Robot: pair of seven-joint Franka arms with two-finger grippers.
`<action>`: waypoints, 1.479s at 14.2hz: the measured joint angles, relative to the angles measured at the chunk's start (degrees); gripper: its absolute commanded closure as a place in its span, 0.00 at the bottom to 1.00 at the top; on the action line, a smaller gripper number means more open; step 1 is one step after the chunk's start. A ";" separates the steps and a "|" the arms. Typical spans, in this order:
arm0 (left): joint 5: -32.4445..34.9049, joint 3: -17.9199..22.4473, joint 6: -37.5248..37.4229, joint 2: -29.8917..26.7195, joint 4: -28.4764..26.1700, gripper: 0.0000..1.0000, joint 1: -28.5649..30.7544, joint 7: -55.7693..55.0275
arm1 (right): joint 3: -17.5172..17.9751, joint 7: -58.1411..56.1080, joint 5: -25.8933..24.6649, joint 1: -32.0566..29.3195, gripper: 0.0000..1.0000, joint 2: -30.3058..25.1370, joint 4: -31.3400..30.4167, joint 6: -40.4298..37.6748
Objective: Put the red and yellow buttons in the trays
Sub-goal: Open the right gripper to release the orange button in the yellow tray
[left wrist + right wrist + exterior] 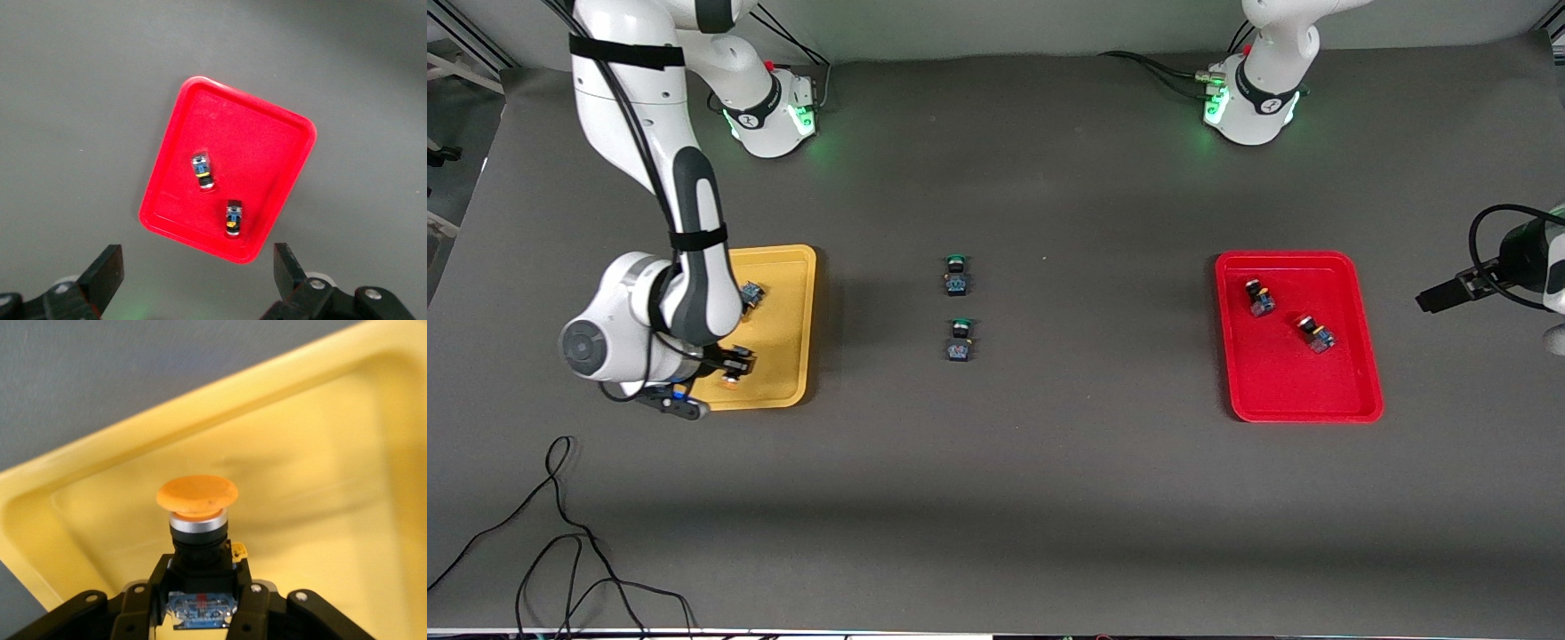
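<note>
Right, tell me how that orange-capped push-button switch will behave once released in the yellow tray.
The orange-capped push-button switch, clamped in the right pincer, looks rigid and probably light. Its wide cap overhangs the body, so it may tip and roll slightly; the yellow plastic tray should contain it.

A dark grey table (1049,498) fills the scene. Near its middle lie two small push-button switches with green caps and black-and-blue bodies. The farther green switch (956,275) lies just above the nearer green switch (959,340) in the front view, the two close together but apart, both with caps pointing away from the front camera. A thin black cable (560,533) loops loosely over the table's near corner at the right arm's end.
</note>
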 measured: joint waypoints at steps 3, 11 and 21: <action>-1.09 0.86 1.66 0.00 -0.16 0.00 -2.34 0.10 | 0.38 0.00 1.10 0.57 0.28 0.73 -0.70 1.00; -1.54 14.57 4.89 -5.85 -7.62 0.00 -16.72 3.24 | -0.28 0.00 2.37 0.53 0.00 -1.42 0.21 1.05; -0.85 15.48 6.15 -4.41 -7.49 0.00 -15.82 3.38 | -6.06 -0.17 -9.73 0.54 0.00 -16.44 18.02 -23.28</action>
